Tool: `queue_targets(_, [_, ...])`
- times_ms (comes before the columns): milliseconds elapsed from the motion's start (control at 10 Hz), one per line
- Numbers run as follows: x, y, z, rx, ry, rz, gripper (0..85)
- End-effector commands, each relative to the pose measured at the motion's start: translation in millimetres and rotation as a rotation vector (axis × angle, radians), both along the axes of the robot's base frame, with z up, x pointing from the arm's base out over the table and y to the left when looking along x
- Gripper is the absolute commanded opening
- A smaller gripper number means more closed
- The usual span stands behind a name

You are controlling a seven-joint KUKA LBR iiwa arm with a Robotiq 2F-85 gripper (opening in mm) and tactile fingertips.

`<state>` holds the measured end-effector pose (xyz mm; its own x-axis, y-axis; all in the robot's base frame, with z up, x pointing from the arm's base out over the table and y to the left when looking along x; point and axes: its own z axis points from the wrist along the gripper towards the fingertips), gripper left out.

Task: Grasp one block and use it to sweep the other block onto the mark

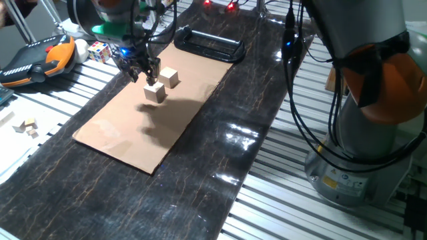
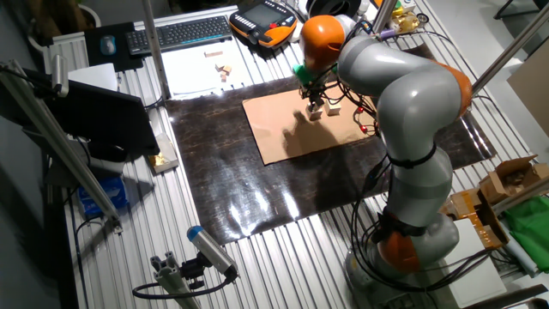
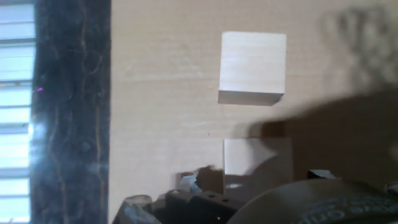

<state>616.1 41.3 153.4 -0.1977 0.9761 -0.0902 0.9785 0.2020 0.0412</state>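
Two pale wooden blocks lie on the tan cardboard [image 1: 127, 137]. My gripper [image 1: 145, 75] hangs just above the nearer block [image 1: 155, 93], [image 2: 316, 112]. In the hand view that block [image 3: 258, 158] sits low in the frame between my fingertips [image 3: 188, 181], which stand wider than it and do not touch it, so the gripper [image 3: 254, 177] is open. The other block [image 1: 169, 77], [image 3: 253, 65], [image 2: 333, 108] rests a short way beyond it, apart from it. The mark does not show in any view.
A black rectangular frame [image 1: 208, 45] lies at the far end of the dark mat [image 1: 220, 167]. Off the mat to the left are a Rubik's cube [image 1: 99, 51], an orange teach pendant [image 1: 37, 60] and small loose blocks [image 1: 27, 127]. The arm's base [image 1: 363, 153] stands at right.
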Motion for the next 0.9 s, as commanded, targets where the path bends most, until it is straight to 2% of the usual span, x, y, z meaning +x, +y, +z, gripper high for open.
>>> queue_targets(0, [-0.2, -1.5, 6.3, 0.03, 0.006, 0.029, 0.7])
queue_targets(100, [-3.0, -3.9, 10.5, 0.058, 0.009, 0.066, 0.7])
queue_targets(300, [-10.2, -3.6, 14.9, 0.062, 0.025, 0.125, 0.7])
queue_targets(600, [-17.9, -1.0, 19.2, 0.098, 0.054, 0.183, 0.7])
queue_targets(700, [-20.1, 1.1, 20.6, 0.102, 0.055, 0.199, 0.7])
queue_targets(800, [-22.8, 1.5, 22.1, 0.088, 0.058, 0.223, 0.7])
